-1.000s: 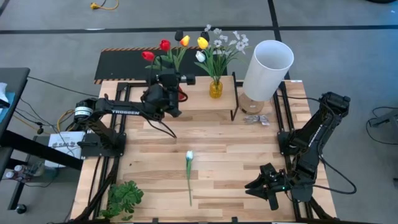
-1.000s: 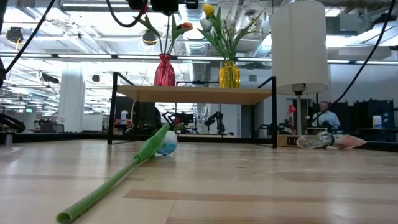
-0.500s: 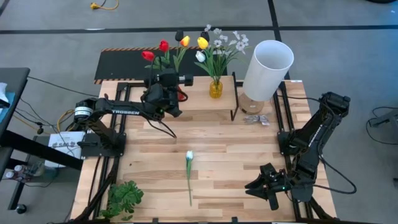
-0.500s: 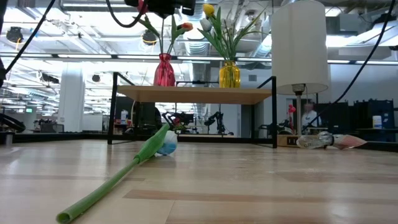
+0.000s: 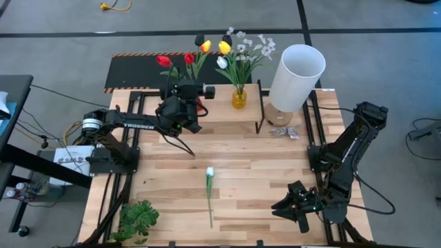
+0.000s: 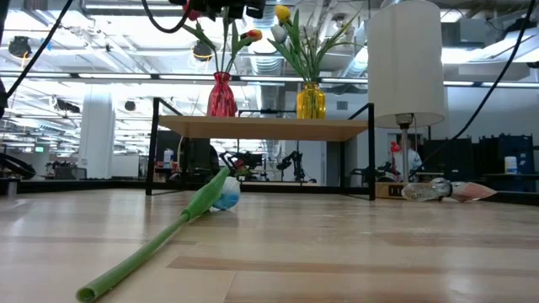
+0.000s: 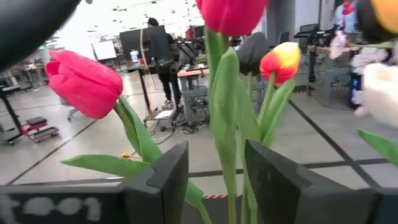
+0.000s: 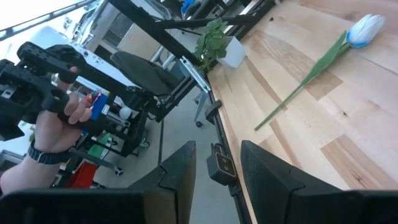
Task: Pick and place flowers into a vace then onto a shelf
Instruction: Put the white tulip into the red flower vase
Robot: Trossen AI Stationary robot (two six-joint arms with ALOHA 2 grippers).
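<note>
On the shelf (image 5: 227, 114) stand a red vase (image 6: 222, 95) and a yellow vase (image 6: 311, 101), both with flowers in them. My left gripper (image 7: 216, 180) hovers above the red vase, open. A red tulip's green stem (image 7: 224, 124) rises between its fingers without touching them. More tulips, red (image 5: 164, 60) and orange-yellow (image 7: 280, 59), stand in that vase. A white-headed tulip (image 5: 209, 193) lies flat on the table's middle. Near the table's front right my right gripper (image 5: 286, 205) is open, with nothing between its fingers.
A tall white lamp shade (image 5: 296, 76) stands at the shelf's right end, with small wrappers (image 5: 282, 131) beside its foot. A leafy green plant in a white pot stands at the near left corner. A black striped panel (image 5: 138, 72) lies behind the table. A person's hand (image 8: 59, 124) shows beyond the table.
The red tulip head above my left gripper has shifted a little toward the table's near and right side, and its stem now stands free in the red vase. The gripper has stayed above the vase.
</note>
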